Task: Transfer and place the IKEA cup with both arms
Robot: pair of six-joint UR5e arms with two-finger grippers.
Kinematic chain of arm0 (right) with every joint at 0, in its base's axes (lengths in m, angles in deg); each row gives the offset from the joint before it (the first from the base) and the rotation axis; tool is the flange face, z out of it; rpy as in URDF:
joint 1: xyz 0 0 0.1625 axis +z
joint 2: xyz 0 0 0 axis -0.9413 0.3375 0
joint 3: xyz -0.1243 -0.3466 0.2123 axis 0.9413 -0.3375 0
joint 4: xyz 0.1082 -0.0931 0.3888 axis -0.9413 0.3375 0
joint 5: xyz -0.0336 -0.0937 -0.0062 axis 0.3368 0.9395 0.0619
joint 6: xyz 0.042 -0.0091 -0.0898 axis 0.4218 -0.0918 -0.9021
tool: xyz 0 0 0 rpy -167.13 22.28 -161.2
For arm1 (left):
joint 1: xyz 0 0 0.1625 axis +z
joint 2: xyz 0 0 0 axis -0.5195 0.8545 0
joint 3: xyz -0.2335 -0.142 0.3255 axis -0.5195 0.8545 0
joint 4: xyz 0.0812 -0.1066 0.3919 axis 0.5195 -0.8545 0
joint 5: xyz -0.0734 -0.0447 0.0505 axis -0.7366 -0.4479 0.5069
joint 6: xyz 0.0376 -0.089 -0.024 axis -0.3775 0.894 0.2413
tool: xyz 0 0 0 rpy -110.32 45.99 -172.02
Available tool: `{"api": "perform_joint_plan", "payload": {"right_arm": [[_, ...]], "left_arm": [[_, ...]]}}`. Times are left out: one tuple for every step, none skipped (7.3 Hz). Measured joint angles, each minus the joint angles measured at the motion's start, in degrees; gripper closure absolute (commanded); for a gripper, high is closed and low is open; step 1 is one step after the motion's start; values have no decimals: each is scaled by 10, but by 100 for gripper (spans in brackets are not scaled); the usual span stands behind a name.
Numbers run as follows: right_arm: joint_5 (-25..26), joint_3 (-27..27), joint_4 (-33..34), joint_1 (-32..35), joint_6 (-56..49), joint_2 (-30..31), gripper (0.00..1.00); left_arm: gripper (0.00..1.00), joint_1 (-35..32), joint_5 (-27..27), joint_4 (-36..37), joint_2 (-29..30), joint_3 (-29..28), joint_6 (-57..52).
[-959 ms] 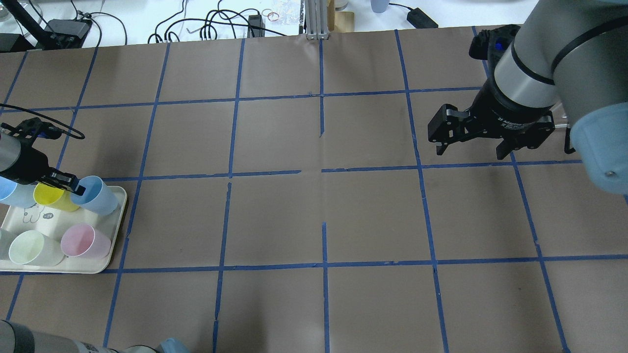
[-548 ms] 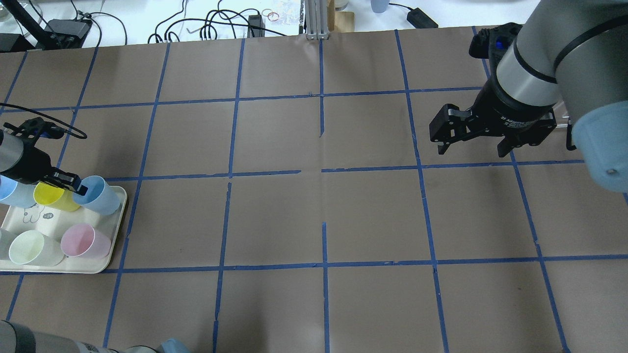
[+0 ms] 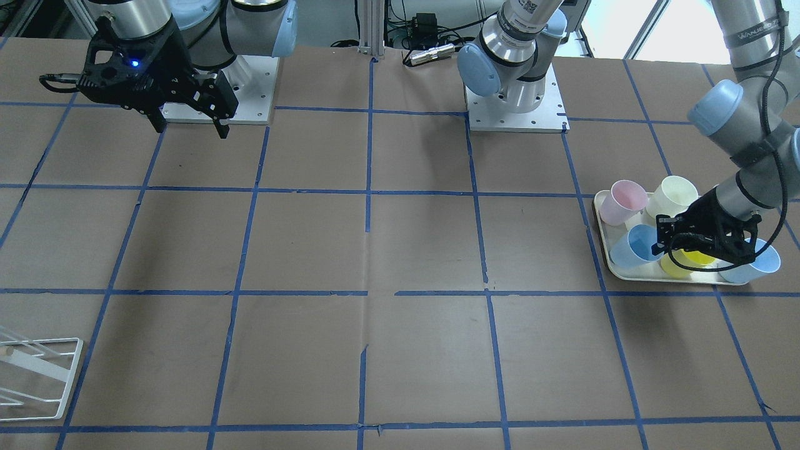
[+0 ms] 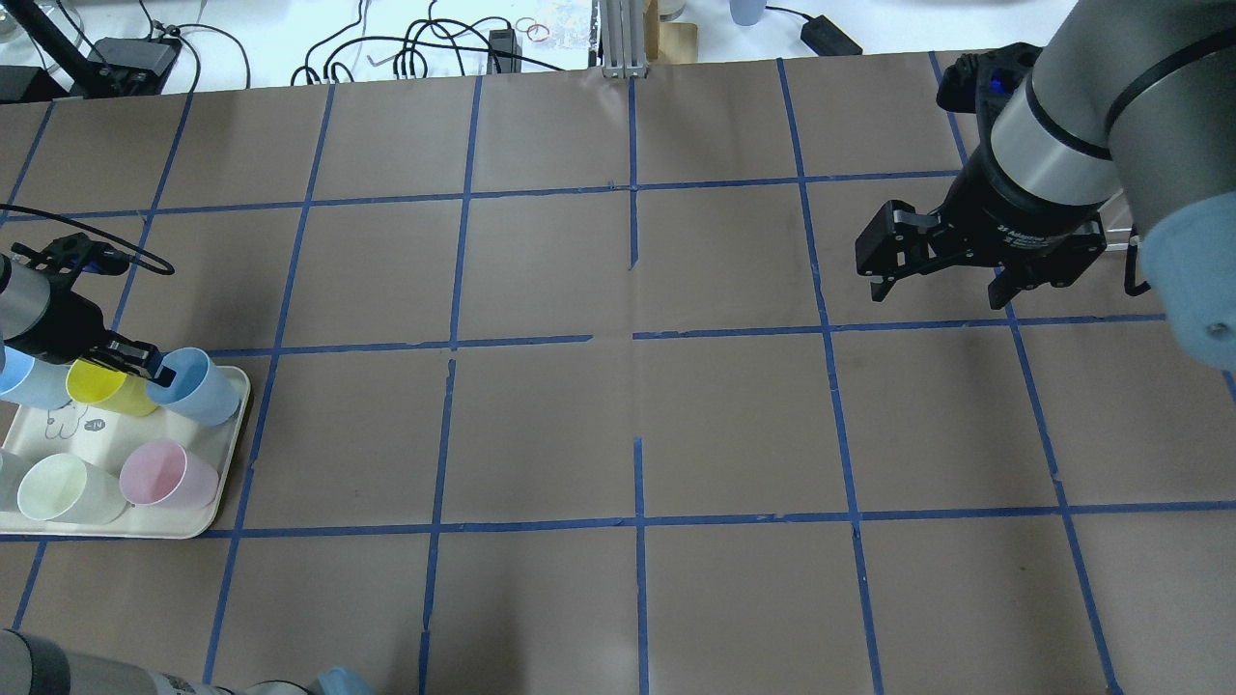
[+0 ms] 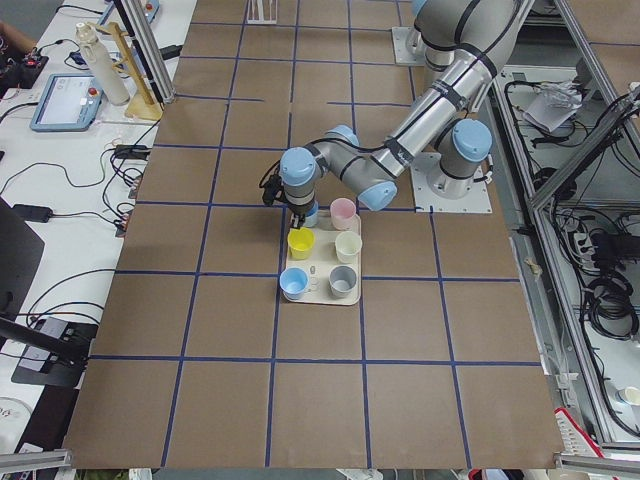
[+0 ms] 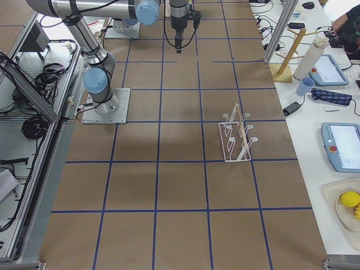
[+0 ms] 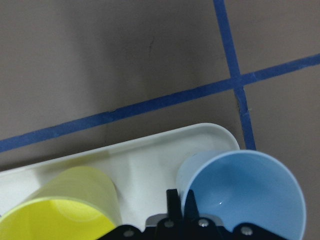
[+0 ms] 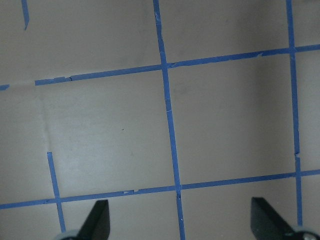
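The IKEA cup (image 4: pixel 205 391) is a pale-blue tumbler on the far right corner of the white tray (image 4: pixel 220 502). It also shows in the front view (image 3: pixel 630 247) and in the left wrist view (image 7: pixel 245 195). My left gripper (image 4: pixel 154 367) is shut on its rim, one finger inside and one outside. The cup leans slightly. A second blue cup (image 4: pixel 24 381) stands at the tray's left. My right gripper (image 4: pixel 937 290) hangs open and empty above the table at the far right; the right wrist view shows its fingertips (image 8: pixel 97 222) wide apart over bare paper.
The tray also holds a yellow cup (image 4: pixel 97 386) right beside the gripped one, a pink cup (image 4: pixel 164 473), a pale-green cup (image 4: pixel 58 487) and a grey cup (image 5: pixel 343 281). A white wire rack (image 3: pixel 31 375) stands on the robot's right.
My right gripper has barely moved, still open. My left gripper stays on the blue cup's rim and has barely shifted.
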Motion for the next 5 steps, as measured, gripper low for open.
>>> {"api": "perform_joint_plan", "payload": {"right_arm": [[1, 0, 1, 1, 1, 0, 0], [2, 0, 3, 2, 4, 1, 0], [2, -1, 4, 3, 5, 2, 0], [2, -1, 6, 3, 6, 2, 0], [2, -1, 6, 3, 6, 2, 0]], "left_arm": [[99, 0, 0, 0, 0, 0, 0], [60, -1, 0, 0, 0, -1, 0], [54, -1, 1, -1, 1, -1, 0], [51, -2, 1, -1, 1, -1, 0], [51, -2, 1, -2, 1, 0, 0]]}}
